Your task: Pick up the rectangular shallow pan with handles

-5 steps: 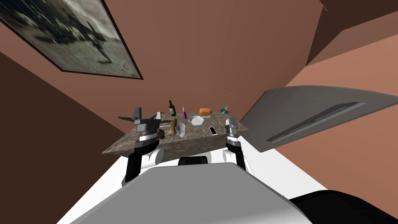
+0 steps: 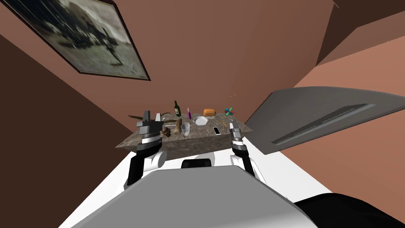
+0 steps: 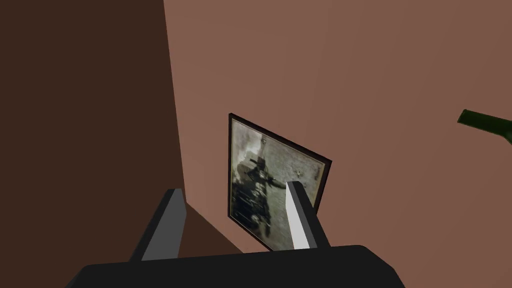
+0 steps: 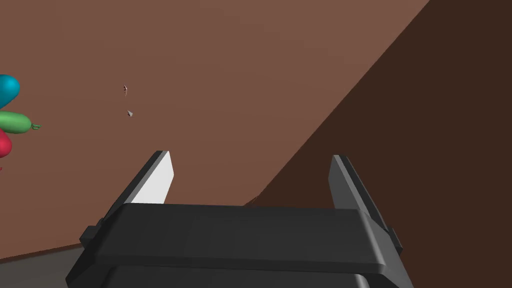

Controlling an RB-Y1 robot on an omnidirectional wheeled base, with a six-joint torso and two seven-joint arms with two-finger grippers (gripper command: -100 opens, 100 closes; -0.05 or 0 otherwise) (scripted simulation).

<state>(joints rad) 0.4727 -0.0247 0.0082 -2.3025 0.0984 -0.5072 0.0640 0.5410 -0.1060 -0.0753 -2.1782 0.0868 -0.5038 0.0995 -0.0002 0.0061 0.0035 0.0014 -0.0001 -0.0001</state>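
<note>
pan: the white shallow pan (image 2: pixel 200 120) sits about mid-top on the mottled grey table (image 2: pixel 205 141); an orange loaf (image 2: pixel 209 113) lies just behind it, a clear glass (image 2: pixel 185 129) near its left side

jaws: the left gripper (image 2: pixel 152 115) has its blades well apart with nothing between them; the right gripper (image 2: pixel 233 124) is open clearly wider and empty

bearing: the pan lies ahead of both grippers and between them; forward and leftward from my right hand, forward and rightward from my left

nearer arm: the right, I judge; only a phone (image 2: pixel 216 131) lies on that line, while the left would have to pass the glass and a brown lump (image 2: pixel 176 127)

aim: both hands point up over the table top toward the wall; I judge the working one must tip down first

long axis: roughly across the table by my guess; too small to be sure

hard to make out: the handles, the rim's depth, which end faces me
</note>
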